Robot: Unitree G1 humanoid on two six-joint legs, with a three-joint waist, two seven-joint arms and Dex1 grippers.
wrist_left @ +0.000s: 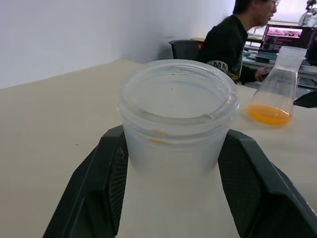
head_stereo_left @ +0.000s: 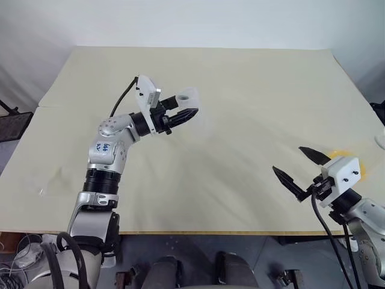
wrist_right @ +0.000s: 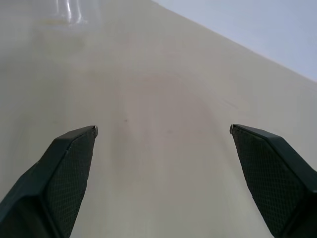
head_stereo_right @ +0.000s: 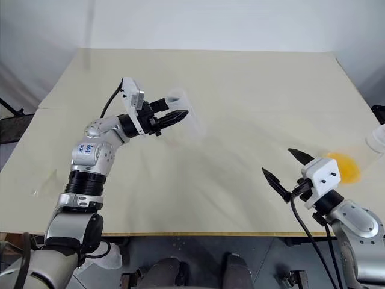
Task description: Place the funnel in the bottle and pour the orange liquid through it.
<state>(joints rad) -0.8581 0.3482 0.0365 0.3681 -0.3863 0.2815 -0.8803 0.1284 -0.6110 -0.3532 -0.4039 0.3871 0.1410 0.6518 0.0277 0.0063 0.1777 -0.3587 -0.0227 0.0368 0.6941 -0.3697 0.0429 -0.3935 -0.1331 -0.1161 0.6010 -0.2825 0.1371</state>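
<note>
We start with the pale table, wide and mostly bare. A person sits at a desk beyond its right side.

The left gripper is clenched on the bottle, its two black fingers pressing on either side of the frosted neck. It holds the bottle clear of the tabletop, over the left-centre of the table. The mouth is open and we see nothing inside it.

The right gripper hangs near the front right corner with its jaws spread wide and nothing between them.

Well apart from the held bottle, at the table's right edge, stands a second flask with the orange liquid pooled in its base.

The right wrist view catches a faint clear shape on the table. It may be the funnel, but we cannot be sure at that edge of the view.

We judge the task to be at an early step: the bottle is being positioned, with no funnel seated and nothing poured. Next, the bottle needs setting upright and steady on the table within reach of both arms. Then the free right gripper must find the funnel and lower its spout into the neck before the orange flask is tipped.
</note>
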